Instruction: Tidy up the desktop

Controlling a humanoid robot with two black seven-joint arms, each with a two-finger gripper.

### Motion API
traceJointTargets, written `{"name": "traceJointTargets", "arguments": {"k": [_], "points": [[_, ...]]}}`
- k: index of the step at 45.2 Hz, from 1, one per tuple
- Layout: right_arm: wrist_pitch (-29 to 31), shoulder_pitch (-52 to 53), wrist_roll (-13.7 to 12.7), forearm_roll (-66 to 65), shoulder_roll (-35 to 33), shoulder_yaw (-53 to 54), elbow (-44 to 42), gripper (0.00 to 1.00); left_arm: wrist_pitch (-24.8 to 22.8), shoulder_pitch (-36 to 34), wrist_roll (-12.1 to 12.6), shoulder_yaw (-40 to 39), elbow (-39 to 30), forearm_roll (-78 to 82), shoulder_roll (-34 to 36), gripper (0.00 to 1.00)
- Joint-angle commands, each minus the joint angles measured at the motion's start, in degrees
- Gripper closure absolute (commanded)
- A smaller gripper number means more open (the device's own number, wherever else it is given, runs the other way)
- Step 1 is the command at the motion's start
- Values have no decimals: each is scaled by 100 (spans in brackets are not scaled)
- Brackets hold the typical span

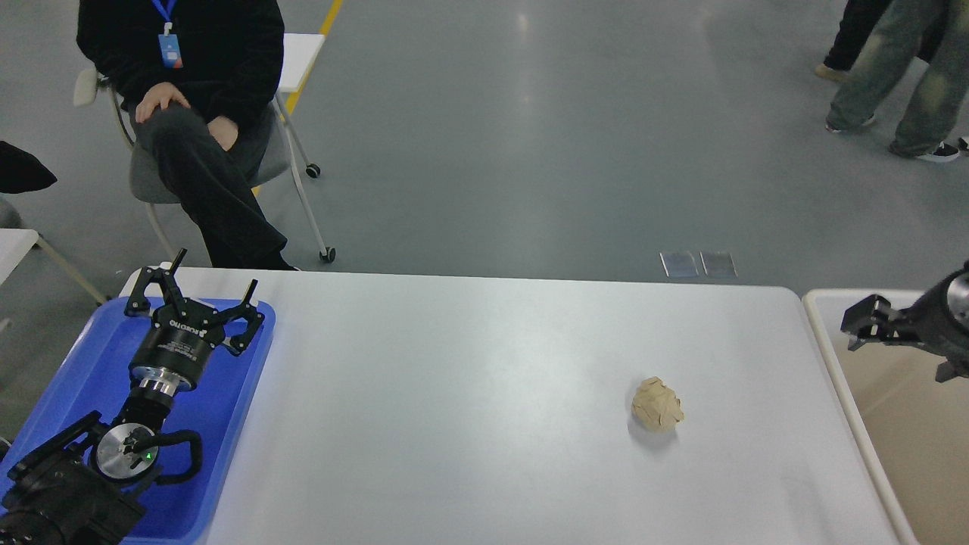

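Note:
The white desktop (454,393) fills the middle of the head view. A crumpled beige paper ball (657,404) lies on its right half. My left gripper (216,268) is open and empty, hovering above the far end of the blue tray (91,363) at the table's left edge, far from the ball. My right gripper (863,324) reaches in from the right edge above the beige bin (901,439), to the right of and beyond the ball. It looks dark and side-on, and its fingers cannot be told apart.
The bin's white rim (821,318) borders the table's right edge. A seated person in black (197,113) is on a wheeled chair behind the table's far left corner. People stand at the far right (901,76) on the grey floor.

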Motion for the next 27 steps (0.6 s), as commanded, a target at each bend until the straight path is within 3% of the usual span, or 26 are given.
{"name": "traceJointTargets", "arguments": {"k": [1,9,15,27], "points": [[832,1244,18,102,854,-777,569,0,0,-7,0,0,-1,0,0,1],[1438,2255,35,119,1056,-690,1351,0,0,-7,0,0,-1,0,0,1],[2282,2660,44,303,1065,-452,1607,0,0,-7,8,0,-1,0,0,1],[2282,2915,44,637,1293,-408,1739,0,0,2,8,0,-1,0,0,1]]}}
